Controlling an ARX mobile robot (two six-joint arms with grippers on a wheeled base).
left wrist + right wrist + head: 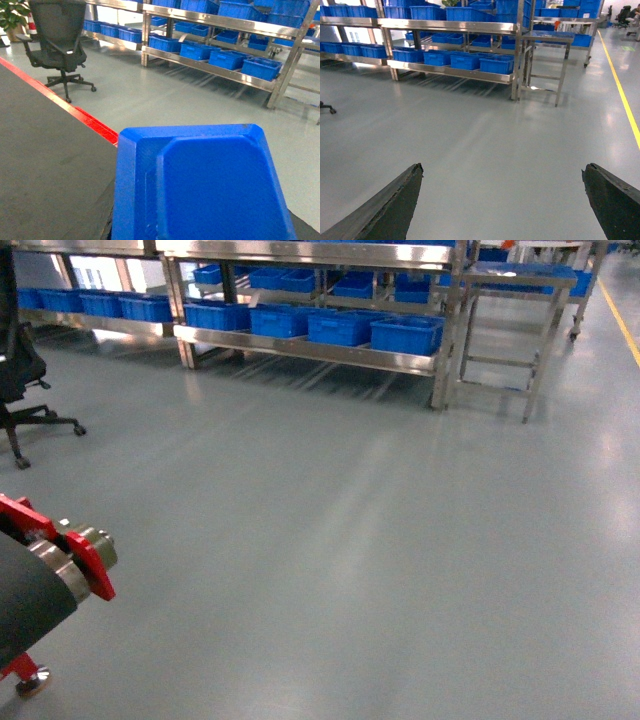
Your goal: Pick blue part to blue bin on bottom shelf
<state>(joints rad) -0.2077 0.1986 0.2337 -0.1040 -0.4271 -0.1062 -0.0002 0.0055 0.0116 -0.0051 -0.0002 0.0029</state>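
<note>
1. i'm well short of the stainless-steel flow rack's bottom shelf [310, 348], so the step in hand looks like driving closer.
2. the moulded blue plastic part [200, 185] fills the left wrist view; whether those fingers clamp it, i cannot tell.
3. the right gripper [502, 200] hangs spread wide and empty.
4. i'd approach squarely toward the row of blue plastic bins [345, 327].

Lighting is bright and even, from overhead sources outside the frames. The grey floor [380, 540] carries soft pale reflections, strongest in streaks below the steel rack [320, 348] and near the right edge of the head view. Rack rails show mild glare. Shadows are faint and diffuse under the bottom shelf [450, 71]. All three views are slightly soft; the nearby blue part [200, 185] is blurred at its edges. Colours lean cool blue-grey.
</note>
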